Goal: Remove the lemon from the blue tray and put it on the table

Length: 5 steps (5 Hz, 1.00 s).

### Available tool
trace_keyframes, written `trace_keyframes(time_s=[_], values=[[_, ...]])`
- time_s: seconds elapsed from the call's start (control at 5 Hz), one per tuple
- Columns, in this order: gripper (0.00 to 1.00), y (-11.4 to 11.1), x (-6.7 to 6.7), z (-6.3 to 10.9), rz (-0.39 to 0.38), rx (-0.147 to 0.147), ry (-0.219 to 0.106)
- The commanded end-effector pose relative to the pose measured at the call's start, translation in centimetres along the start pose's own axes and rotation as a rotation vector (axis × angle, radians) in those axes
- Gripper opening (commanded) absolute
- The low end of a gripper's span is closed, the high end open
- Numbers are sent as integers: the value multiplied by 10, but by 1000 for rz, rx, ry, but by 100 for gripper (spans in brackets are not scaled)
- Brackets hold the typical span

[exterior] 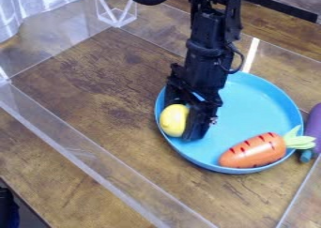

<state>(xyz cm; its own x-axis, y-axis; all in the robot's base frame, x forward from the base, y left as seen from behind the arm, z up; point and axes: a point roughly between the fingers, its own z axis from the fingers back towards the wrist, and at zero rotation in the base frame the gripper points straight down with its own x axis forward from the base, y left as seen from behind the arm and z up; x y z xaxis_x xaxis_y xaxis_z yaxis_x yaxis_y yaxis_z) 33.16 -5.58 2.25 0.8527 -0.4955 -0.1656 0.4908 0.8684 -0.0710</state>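
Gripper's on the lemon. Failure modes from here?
Lemon may slip: the gripper has it by one end, much of the smooth fruit sticking out.
Lifting too low could catch the raised rim of the blue tray, which the lemon sits close to.

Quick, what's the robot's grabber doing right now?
End effector: closed on the lemon, which is on the blue tray.
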Motion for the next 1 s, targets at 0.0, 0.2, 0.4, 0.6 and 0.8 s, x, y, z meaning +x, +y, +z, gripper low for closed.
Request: trace_keyframes(time_s=[0.0,0.2,0.4,0.6,0.8], values=[[0,9,-9,-6,86,-22,11],[0,9,-9,-8,136,-31,11],[0,15,-5,4,78,-13,17],[0,13,-7,4,96,-9,17],[0,11,-8,4,113,-6,16]])
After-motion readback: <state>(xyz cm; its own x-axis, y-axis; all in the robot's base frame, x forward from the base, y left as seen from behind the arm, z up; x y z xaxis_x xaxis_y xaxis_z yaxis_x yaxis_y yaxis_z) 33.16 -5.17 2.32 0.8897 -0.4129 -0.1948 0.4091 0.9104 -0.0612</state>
